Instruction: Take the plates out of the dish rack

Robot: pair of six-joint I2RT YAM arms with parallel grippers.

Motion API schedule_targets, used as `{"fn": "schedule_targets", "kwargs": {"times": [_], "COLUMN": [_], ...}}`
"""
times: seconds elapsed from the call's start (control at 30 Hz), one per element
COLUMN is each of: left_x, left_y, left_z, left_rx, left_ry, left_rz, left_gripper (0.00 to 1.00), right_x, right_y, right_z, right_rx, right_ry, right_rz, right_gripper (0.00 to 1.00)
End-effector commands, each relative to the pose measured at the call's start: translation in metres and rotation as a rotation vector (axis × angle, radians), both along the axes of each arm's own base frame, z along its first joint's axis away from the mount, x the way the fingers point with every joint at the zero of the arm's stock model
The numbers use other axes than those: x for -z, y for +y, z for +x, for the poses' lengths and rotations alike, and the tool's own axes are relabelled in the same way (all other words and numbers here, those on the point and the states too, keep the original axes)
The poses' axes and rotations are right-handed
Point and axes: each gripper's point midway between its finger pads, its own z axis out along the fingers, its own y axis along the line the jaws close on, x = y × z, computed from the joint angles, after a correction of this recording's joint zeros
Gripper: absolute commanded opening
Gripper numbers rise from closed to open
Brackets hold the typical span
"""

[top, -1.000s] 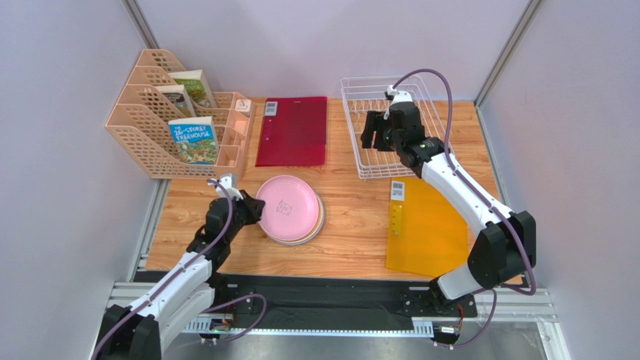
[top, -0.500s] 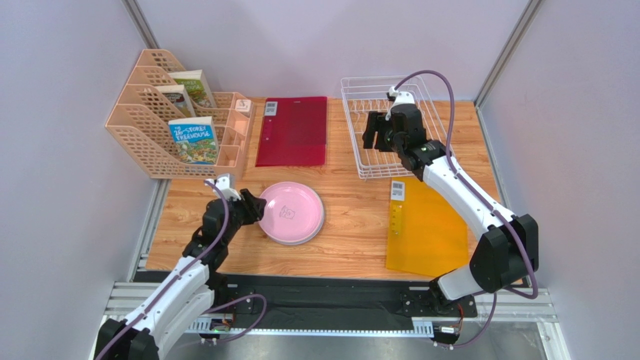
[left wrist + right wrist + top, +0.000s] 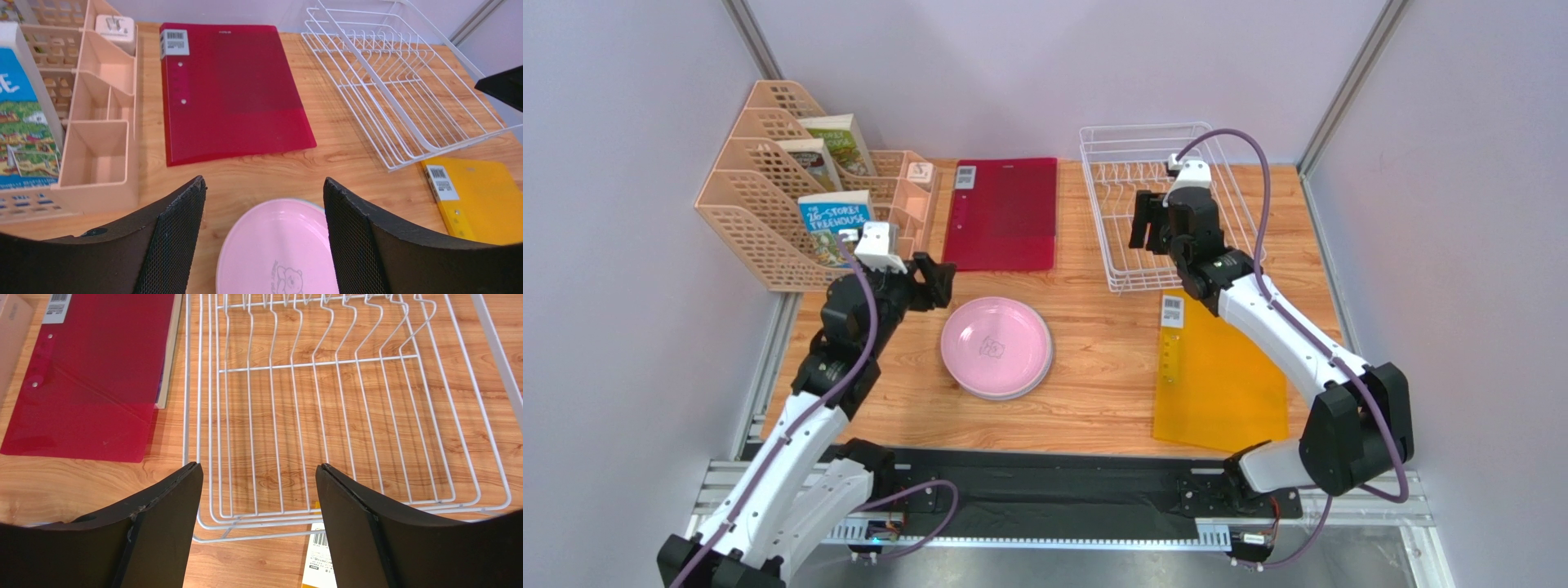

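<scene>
A pink plate with a small bear print lies flat on top of a stack of plates on the wood table, left of centre; it also fills the bottom of the left wrist view as the pink plate. My left gripper hangs open above the table just left of and behind the stack, holding nothing. The white wire dish rack stands at the back right, and no plate shows in the dish rack. My right gripper is open over the rack's near part, empty.
A peach lattice file holder with books stands at the back left. A red folder lies between it and the rack. A yellow folder lies in front of the rack, under the right arm.
My left gripper opened, let go of the pink plate and rose toward the back of the table. The plate settled flat on the stack. My right gripper drifted slightly right over the rack.
</scene>
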Motion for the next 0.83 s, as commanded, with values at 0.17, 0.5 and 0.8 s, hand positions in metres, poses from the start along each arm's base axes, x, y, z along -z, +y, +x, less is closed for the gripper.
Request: {"fn": "schedule_targets", "kwargs": {"times": [0.17, 0.5, 0.8], "left_x": [-0.024, -0.008, -0.017], "left_y": [-0.023, -0.03, -0.02], "left_z": [0.025, 0.029, 0.01], "left_rx": [0.111, 0.136, 0.115], "left_ry": [-0.056, -0.027, -0.086], "left_rz": [0.076, 0.058, 0.045], "left_gripper": [0.76, 0.76, 0.79], "right_x": [-0.035, -0.057, -0.067], "right_y": [-0.01, -0.014, -0.012], "right_z": [0.005, -0.01, -0.02], "right_rx": [0.034, 0.022, -0.001], "right_ry": [-0.137, -0.199, -0.231], "right_rz": [-0.017, 0.012, 0.053], "right_gripper": [0.75, 0.77, 0.79]}}
